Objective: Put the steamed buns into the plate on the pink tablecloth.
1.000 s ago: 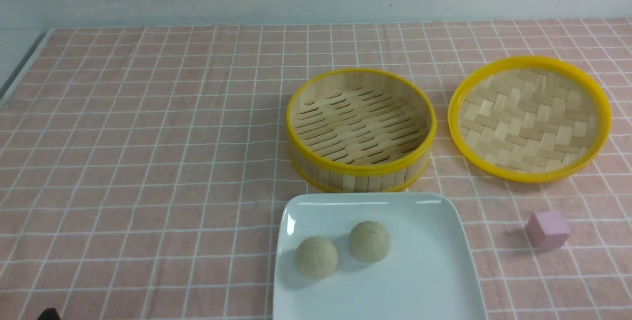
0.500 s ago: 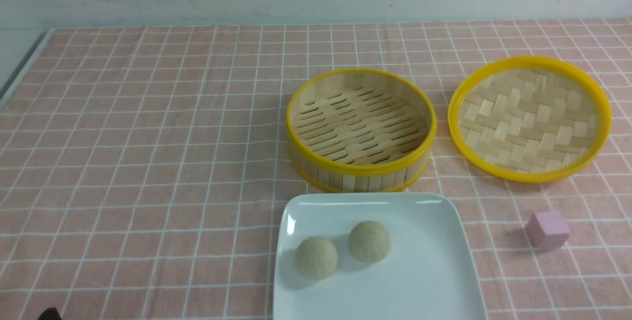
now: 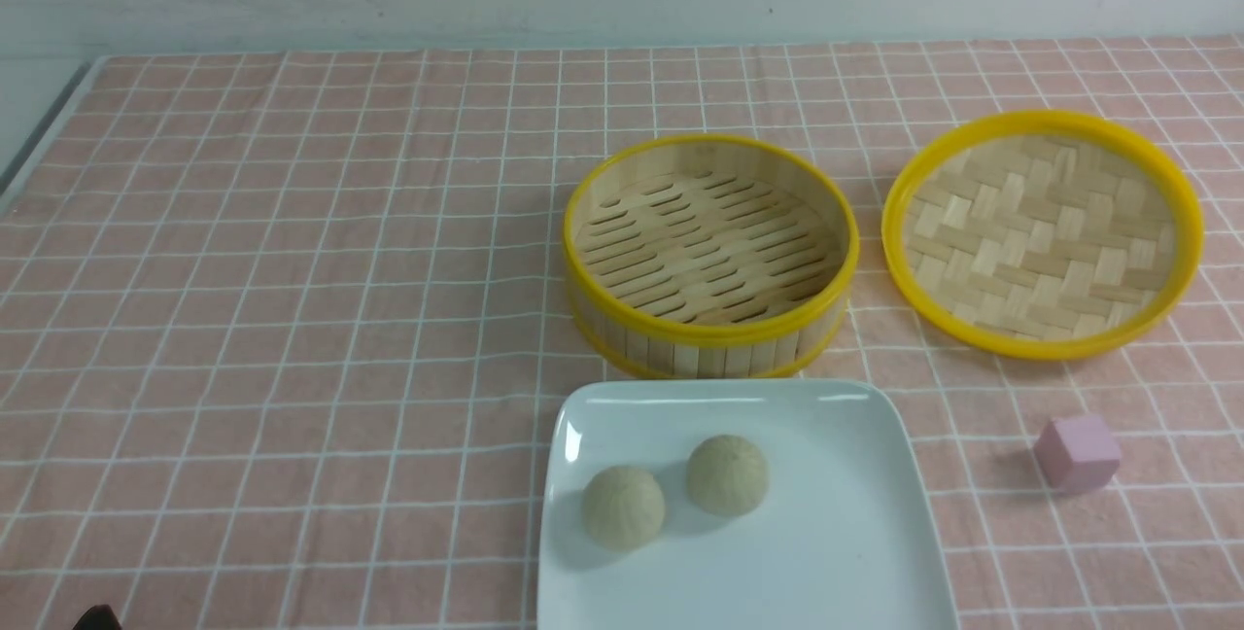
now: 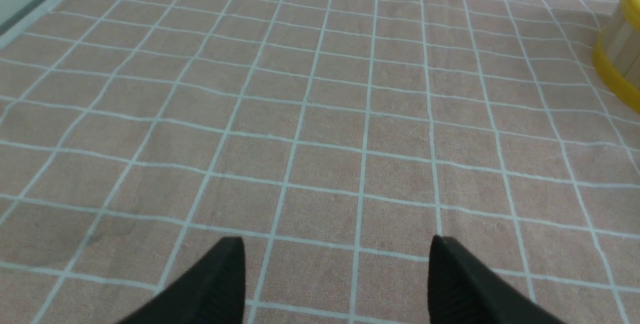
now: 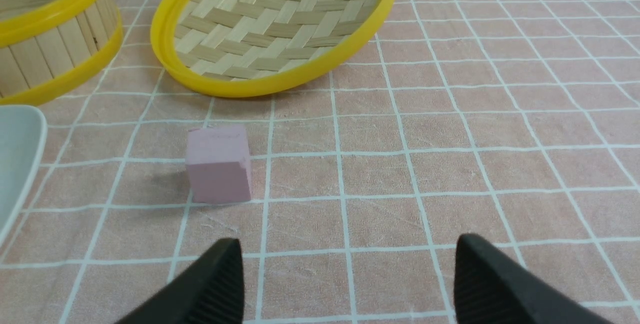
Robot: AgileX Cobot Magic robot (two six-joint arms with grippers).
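Observation:
Two pale beige steamed buns point(image 3: 623, 507) point(image 3: 728, 474) lie side by side on the white square plate point(image 3: 836, 552), which rests on the pink tablecloth point(image 3: 292, 319) at the front centre. My left gripper point(image 4: 337, 244) is open over bare cloth well to the left of the plate, with nothing between its black fingers point(image 4: 220, 284). Open too is my right gripper point(image 5: 347, 244), over bare cloth to the right of the plate, whose corner point(image 5: 15, 164) shows in its wrist view. In the front view only a dark tip point(image 3: 95, 618) shows at the lower left edge.
An empty yellow-rimmed bamboo basket point(image 3: 710, 256) point(image 5: 55, 59) point(image 4: 620, 49) stands just behind the plate. Its woven lid point(image 3: 1043, 233) point(image 5: 280, 24) lies upside down to the right. A small pink cube point(image 3: 1077, 453) point(image 5: 218, 163) sits right of the plate. The table's left edge point(image 3: 39, 139) runs along the cloth.

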